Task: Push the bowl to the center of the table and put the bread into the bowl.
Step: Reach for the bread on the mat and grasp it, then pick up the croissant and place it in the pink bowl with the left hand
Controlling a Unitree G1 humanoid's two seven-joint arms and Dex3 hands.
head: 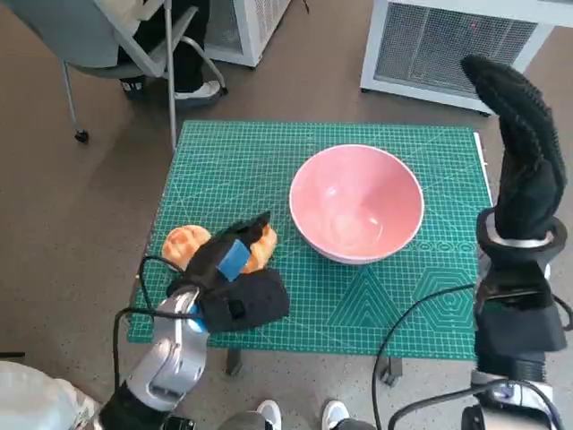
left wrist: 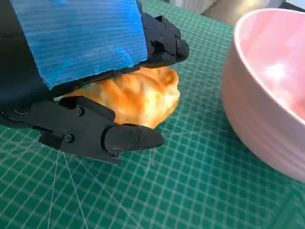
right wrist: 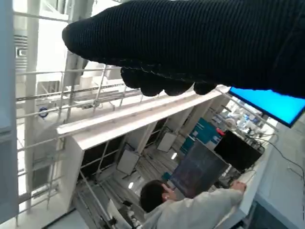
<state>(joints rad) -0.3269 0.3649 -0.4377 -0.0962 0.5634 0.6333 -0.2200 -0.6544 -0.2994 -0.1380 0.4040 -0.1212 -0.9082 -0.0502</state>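
Observation:
The pink bowl stands empty on the green mat, slightly right of the table's middle; its wall rises close beside the bread in the left wrist view. The golden bread lies on the mat left of the bowl. A second bread lies to the left, behind my left hand. The left wrist view has the bread between the black fingers and the thumb, gripped and still low on the mat. My right hand is raised above the table's right edge, fingers straight, holding nothing.
A grey chair with a person's legs stands beyond the far left corner. White grilled units stand behind the table. Feet show at the near edge, and cables hang by my right forearm. A person appears in the right wrist view.

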